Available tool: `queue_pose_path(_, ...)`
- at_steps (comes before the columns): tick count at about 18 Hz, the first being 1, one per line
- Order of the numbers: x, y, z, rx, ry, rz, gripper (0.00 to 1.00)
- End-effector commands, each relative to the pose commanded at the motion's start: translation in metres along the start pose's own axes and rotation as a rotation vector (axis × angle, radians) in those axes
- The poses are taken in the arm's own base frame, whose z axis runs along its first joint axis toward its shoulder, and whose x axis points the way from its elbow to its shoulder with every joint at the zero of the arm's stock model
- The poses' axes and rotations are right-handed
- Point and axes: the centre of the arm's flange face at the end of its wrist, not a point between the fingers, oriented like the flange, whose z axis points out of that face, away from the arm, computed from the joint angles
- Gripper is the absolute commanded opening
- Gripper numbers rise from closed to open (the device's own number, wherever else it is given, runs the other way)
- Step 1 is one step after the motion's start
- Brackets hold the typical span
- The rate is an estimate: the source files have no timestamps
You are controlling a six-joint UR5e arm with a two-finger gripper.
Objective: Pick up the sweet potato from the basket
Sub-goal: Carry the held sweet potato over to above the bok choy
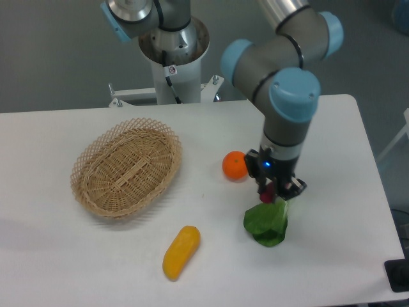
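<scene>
The wicker basket (pixel 125 168) lies on the left half of the white table with nothing inside it. My gripper (pixel 276 192) hangs well to its right, just above the upper end of the green leafy vegetable (pixel 267 223). Its fingers are shut on the sweet potato (pixel 269 193), of which only a small reddish-purple patch shows between them; the rest is hidden by the gripper body.
A round orange fruit (pixel 234 165) sits just left of the gripper. A yellow-orange oblong vegetable (pixel 181 252) lies near the table's front edge. The robot's base column (pixel 174 54) stands behind the table, and the table's right edge (pixel 374 173) is close to the arm.
</scene>
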Motion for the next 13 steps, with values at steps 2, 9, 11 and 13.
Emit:
queue_pose_path(2,-0.0046,-0.0001,0.0018,0.0,-0.002,0.0,0.3)
queue_pose_path(9,-0.0106,0.0003,0.0032,0.002,-0.006,-0.003,0.3)
queue_pose_path(11,-0.0112,0.0,0.0046,0.004,-0.004,-0.003,0.3)
queue_pose_path(13,-0.0121,0.0001,0.0032,0.001,-0.008,-0.003,0.3)
